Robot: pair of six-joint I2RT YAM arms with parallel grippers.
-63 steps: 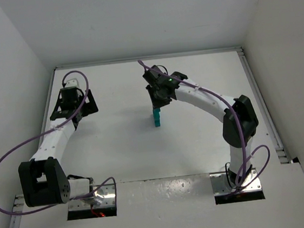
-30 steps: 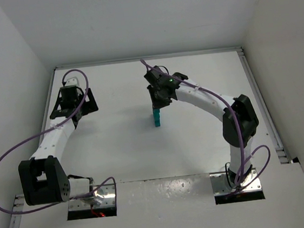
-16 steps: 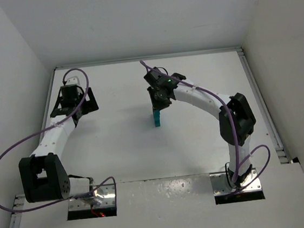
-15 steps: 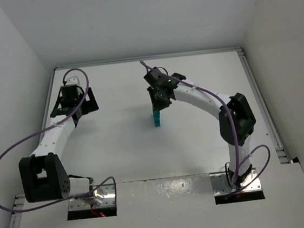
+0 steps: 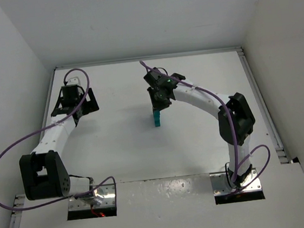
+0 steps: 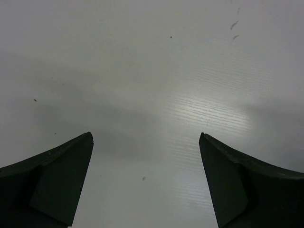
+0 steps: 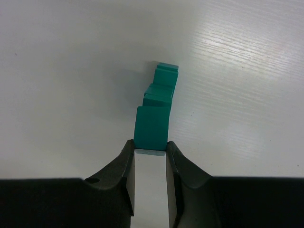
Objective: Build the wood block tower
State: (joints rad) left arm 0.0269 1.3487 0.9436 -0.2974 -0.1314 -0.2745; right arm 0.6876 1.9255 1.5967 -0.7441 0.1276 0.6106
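Top external view, left to right: a plain white left wall (image 5: pixel 7 80) is closing in the scene, and a white back wall (image 5: pixel 142 17) is running across behind it. A white table (image 5: pixel 118 150) is filling the floor of this enclosure. The left arm (image 5: pixel 56 136) is reaching from its base at the near edge toward the far left corner, and a purple cable (image 5: pixel 0 168) is looping out beside it.

Left wrist view: the left gripper (image 6: pixel 146 137) is hanging over bare tabletop with its two dark jaws standing wide apart and nothing between them. The surface under it is showing a fine ribbed grain, a bright glare patch and a few small dark specks.

Near the table's centre, the tower (image 5: pixel 156 119) is standing as a narrow upright teal-green column, well apart from the left arm.

Right wrist view: the right gripper (image 7: pixel 150 148) is sitting directly over the column, its jaws drawn narrow and pressing on both sides of the top block (image 7: pixel 152 126). Lower blocks are showing beyond it in slightly offset steps.

The right arm (image 5: pixel 205 100) is arching from its base at the near right up to the tower. A metal rail (image 5: pixel 259 97) is edging the table on the right, and the white right wall (image 5: pixel 292 50) is rising beyond it.
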